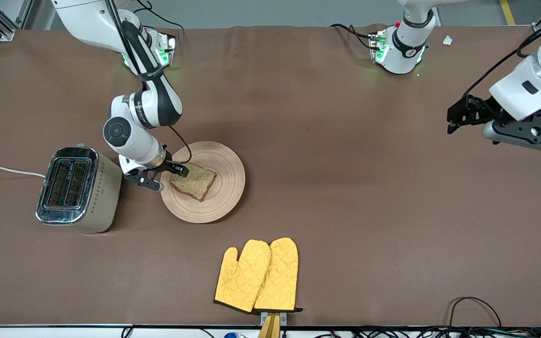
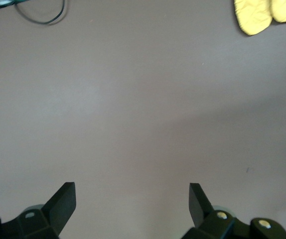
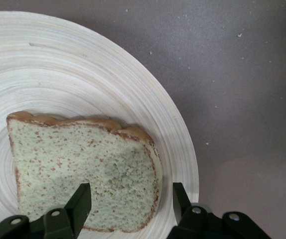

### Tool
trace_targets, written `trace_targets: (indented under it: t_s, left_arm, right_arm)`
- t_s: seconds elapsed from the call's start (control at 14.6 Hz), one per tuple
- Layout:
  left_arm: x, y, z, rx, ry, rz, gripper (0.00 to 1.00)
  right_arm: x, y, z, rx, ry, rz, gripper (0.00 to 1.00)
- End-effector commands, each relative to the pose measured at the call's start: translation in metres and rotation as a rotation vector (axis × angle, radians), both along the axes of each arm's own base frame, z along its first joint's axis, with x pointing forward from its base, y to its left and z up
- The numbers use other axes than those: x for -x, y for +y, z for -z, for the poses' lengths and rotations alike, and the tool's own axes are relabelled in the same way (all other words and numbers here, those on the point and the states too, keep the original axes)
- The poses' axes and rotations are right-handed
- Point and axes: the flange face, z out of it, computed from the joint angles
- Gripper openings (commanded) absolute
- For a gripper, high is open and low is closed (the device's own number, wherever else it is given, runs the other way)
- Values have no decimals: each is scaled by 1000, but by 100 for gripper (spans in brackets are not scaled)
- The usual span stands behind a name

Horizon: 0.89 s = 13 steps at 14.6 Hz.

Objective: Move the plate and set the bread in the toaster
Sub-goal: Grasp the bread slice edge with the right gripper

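The brown speckled bread [image 1: 195, 180] lies flat on the round light-wood plate [image 1: 223, 188], which sits beside the toaster [image 1: 71, 188] toward the right arm's end of the table. My right gripper [image 1: 176, 171] is low over the plate's toaster-side edge. In the right wrist view the right gripper [image 3: 133, 199] is open astride a corner of the bread [image 3: 83, 159]. One finger [image 3: 80, 201] is over the crumb; the other stands just outside the crust, over the plate [image 3: 178, 149]. My left gripper [image 1: 453, 122] is moving, open, in the air at the left arm's end, over bare cloth [image 2: 132, 199].
A pair of yellow oven mitts [image 1: 257, 276] lies near the table's front edge, nearer the camera than the plate; they also show in the left wrist view [image 2: 262, 15]. The toaster's white cord [image 1: 3, 170] runs off the right arm's end. Black cables [image 1: 475, 305] lie at the front edge.
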Motion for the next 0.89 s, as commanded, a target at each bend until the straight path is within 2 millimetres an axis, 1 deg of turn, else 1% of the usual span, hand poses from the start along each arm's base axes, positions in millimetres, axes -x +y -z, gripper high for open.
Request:
trace_targets:
  t_s: [0.0, 0.14, 0.34, 0.48, 0.55, 0.62, 0.69, 0.75, 0.82]
  left_arm:
    - [7, 18, -5, -21, 5, -57, 100]
    - [9, 30, -6, -37, 24, -115, 100]
    - [21, 36, -19, -40, 4, -176, 100]
    - [26, 36, -19, -18, 7, -207, 100]
    - [33, 38, -16, -2, 13, -212, 100]
    - [37, 43, -13, 7, -15, -222, 100]
    - [41, 43, -8, 13, -42, -223, 100]
    - [46, 44, -7, 14, -50, -231, 100]
    - [48, 42, -8, 16, -52, -264, 100]
  right_arm:
    - [7, -3, -5, -13, -15, 10, 70]
    - [8, -5, -3, -13, -23, 12, 69]
    - [9, -7, -2, -13, -34, 15, 69]
    - [15, -10, 5, -7, -49, 17, 69]
    - [17, -12, 8, -5, -47, 20, 69]
    - [17, -12, 8, -5, -47, 19, 69]
    - [17, -11, 8, -5, -49, 18, 69]
    - [17, -10, 8, -6, -50, 18, 69]
    - [17, -7, 6, -7, -57, 11, 66]
